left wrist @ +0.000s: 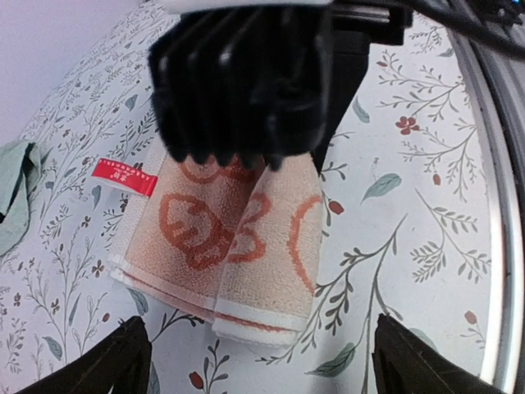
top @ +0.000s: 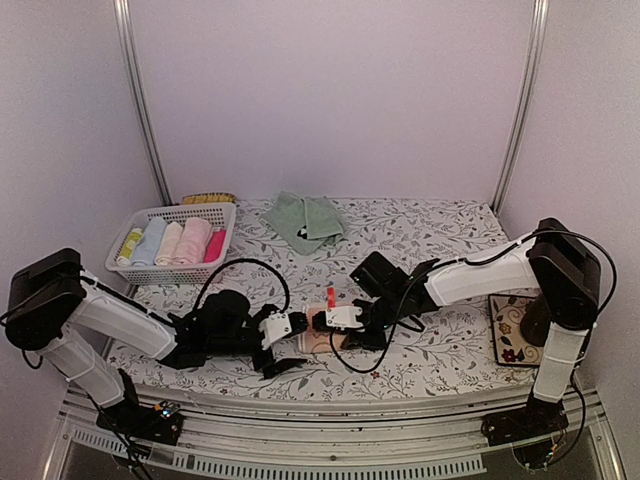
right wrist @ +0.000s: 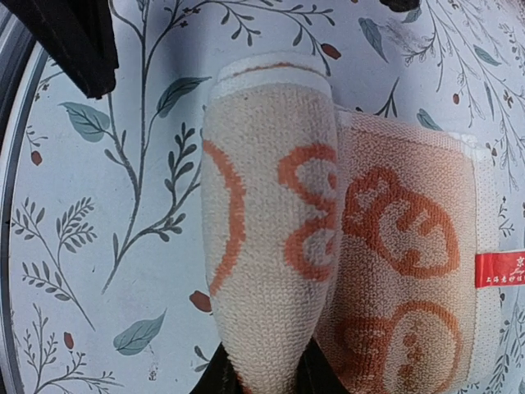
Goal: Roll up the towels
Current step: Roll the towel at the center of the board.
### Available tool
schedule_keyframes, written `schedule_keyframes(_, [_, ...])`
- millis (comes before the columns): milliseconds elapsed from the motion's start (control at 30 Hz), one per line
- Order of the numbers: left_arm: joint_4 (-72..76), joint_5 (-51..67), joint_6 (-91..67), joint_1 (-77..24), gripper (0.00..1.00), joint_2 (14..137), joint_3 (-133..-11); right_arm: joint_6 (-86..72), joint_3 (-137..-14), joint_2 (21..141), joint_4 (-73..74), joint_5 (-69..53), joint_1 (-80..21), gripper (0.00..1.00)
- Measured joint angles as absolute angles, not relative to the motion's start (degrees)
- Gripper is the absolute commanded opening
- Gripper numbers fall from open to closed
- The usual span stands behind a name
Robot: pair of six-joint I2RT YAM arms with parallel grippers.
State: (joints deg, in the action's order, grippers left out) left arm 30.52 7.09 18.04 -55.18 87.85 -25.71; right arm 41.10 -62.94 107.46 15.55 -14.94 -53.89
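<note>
My right fingers (right wrist: 220,382) clamp the rolled half of the orange towel (left wrist: 221,246) from 3 o'clock, mid-tabletop (top: 430,235). My left fingers (left wrist: 90,365) stand wide apart at its 9 o'clock. The green towel (top: 310,222) lies at 12.

Obstructed and cropped items

From above, the left gripper (top: 288,346) and right gripper (top: 322,322) cover most of the orange towel (top: 320,343). In the left wrist view the right gripper masks the towel's far end, and the frame's left edge cuts the green towel (left wrist: 15,197). The right wrist view crops the right fingers (right wrist: 215,382) at its bottom edge. The red label (left wrist: 123,176) has lettering too small to read.
</note>
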Motion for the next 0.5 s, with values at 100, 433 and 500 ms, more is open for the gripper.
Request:
schedule_keyframes(100, [32.64, 3.57, 20.86, -57.3, 0.91, 88.6, -25.32, 40.14, -64.88, 108.73, 17.8, -16.8, -53.21, 0.2])
schedule_keyframes(433, [36.84, -4.99, 28.97, -62.81, 0.78, 95.66, -26.74, 38.2, -68.75, 111.5, 22.15, -22.04, -51.18, 0.2])
schedule_keyframes(500, [36.82, -6.17, 30.11, -63.31, 0.78, 97.21, -27.88, 38.13, -69.06, 111.74, 22.55, -22.7, -50.92, 0.2])
